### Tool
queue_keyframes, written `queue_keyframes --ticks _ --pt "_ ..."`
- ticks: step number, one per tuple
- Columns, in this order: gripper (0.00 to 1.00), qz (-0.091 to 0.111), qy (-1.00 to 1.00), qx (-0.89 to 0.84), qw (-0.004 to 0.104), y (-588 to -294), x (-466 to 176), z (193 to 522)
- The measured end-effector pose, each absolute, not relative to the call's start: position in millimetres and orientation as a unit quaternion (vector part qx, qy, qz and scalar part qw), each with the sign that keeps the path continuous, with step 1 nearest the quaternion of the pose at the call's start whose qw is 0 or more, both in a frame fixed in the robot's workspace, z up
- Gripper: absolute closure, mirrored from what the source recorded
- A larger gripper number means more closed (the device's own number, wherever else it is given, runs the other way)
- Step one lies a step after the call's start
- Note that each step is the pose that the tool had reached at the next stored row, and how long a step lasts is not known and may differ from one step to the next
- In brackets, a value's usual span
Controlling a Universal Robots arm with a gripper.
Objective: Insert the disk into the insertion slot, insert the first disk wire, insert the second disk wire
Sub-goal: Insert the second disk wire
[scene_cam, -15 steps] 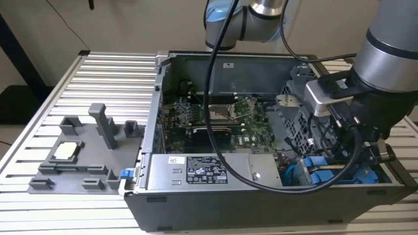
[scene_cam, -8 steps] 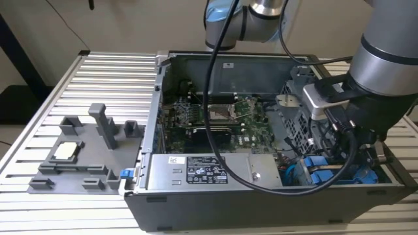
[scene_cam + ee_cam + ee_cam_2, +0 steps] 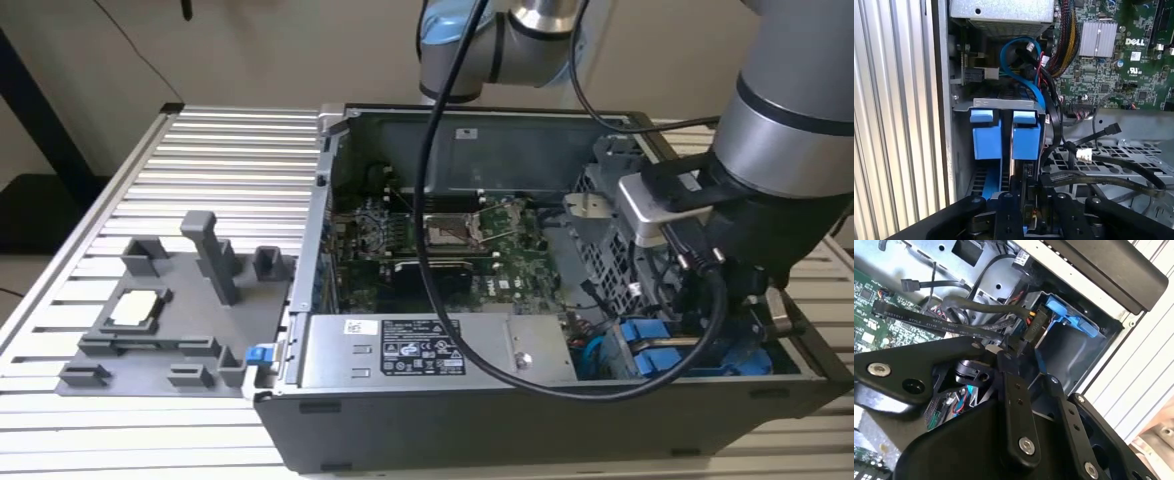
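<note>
Slatted aluminium table (image 3: 200, 130) carries an open case (image 3: 534, 420). Inside the case, at the exterior view's right, the disk (image 3: 1026, 140) sits in the slot (image 3: 999, 104). Gripper (image 3: 1021, 200) fingers are clamped on a black wire (image 3: 1089, 175) beside the disk.

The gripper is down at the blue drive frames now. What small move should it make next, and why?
Probably a short push straight toward the disk. In the first wrist view the gripper sits at a black connector at the blue-framed disk in the insertion slot, so the wire looks aligned but perhaps not seated.
</note>
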State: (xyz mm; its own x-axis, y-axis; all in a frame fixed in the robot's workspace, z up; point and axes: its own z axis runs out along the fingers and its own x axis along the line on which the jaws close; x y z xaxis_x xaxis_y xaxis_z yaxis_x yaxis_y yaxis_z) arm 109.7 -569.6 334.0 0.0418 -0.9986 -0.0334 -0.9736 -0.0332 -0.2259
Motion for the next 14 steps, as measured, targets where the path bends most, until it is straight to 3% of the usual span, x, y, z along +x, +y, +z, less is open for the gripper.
queue_keyframes --ticks 6,14 --pt "0.7 -0.067 0.689 -0.716 0.093 -569.6 109.7 337.3" --pt "0.7 -0.067 0.689 -0.716 0.094 -569.7 109.7 372.1"
